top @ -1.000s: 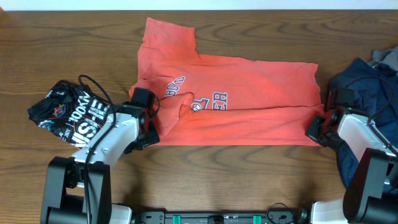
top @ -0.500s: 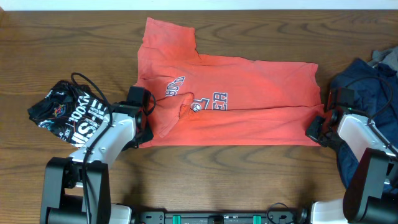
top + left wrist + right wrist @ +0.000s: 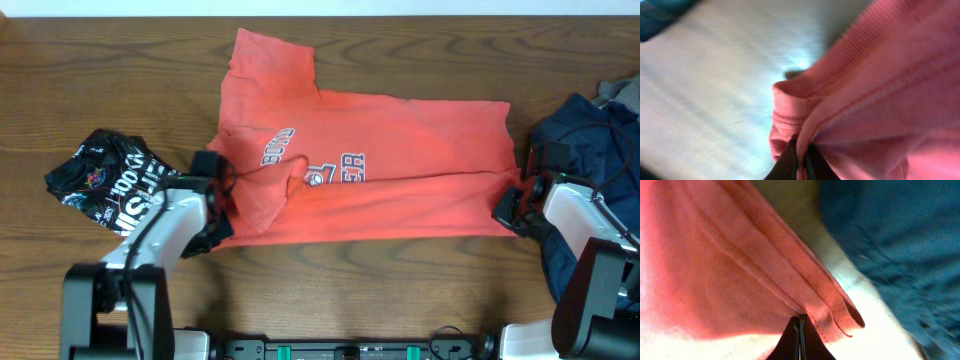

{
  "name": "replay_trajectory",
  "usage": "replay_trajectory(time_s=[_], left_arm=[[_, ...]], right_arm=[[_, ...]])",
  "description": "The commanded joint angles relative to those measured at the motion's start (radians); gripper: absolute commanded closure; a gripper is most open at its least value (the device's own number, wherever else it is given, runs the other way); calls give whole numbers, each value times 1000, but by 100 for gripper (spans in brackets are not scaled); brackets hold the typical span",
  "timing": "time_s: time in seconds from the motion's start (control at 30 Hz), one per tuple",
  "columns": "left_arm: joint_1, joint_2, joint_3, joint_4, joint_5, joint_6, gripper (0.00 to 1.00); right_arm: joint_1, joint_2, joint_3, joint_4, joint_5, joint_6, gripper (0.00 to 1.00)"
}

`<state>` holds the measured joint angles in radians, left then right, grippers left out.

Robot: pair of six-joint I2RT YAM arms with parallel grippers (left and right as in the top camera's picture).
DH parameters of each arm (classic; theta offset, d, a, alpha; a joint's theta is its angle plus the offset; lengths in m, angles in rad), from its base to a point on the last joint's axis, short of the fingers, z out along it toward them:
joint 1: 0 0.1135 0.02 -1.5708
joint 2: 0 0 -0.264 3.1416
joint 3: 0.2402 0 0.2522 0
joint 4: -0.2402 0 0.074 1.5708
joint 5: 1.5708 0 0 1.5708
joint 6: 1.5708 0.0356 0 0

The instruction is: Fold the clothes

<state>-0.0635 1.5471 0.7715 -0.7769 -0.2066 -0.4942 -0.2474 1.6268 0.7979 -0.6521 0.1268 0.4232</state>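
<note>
The coral T-shirt (image 3: pixel 400 170) lies across mid-frame, its long axis running left to right. The left gripper (image 3: pixel 218 210) seems clamped on its lower-left hem, and the right gripper (image 3: pixel 508 207) is pinched tight on the lower-right corner. A fold would likely carry that edge toward the frame's top.

Place: probably a robotics lab.
Surface: wood-grain surface (image 3: pixel 380 285) is spanning the view.
Arms: left arm (image 3: pixel 165 225) and right arm (image 3: pixel 575 215) are standing at its edge.
</note>
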Motion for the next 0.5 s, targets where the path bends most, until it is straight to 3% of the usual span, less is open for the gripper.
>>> replay_trajectory(time_s=[0.0, 0.23, 0.47], left_arm=[[66, -47, 13, -54, -47, -1, 94], [77, -66, 13, -130, 138, 8, 94], [74, -81, 14, -190, 143, 14, 92]], right_arm=[[-59, 51, -59, -47, 86, 36, 99], [-64, 50, -59, -86, 63, 24, 99], [-58, 5, -56, -121, -5, -5, 99]])
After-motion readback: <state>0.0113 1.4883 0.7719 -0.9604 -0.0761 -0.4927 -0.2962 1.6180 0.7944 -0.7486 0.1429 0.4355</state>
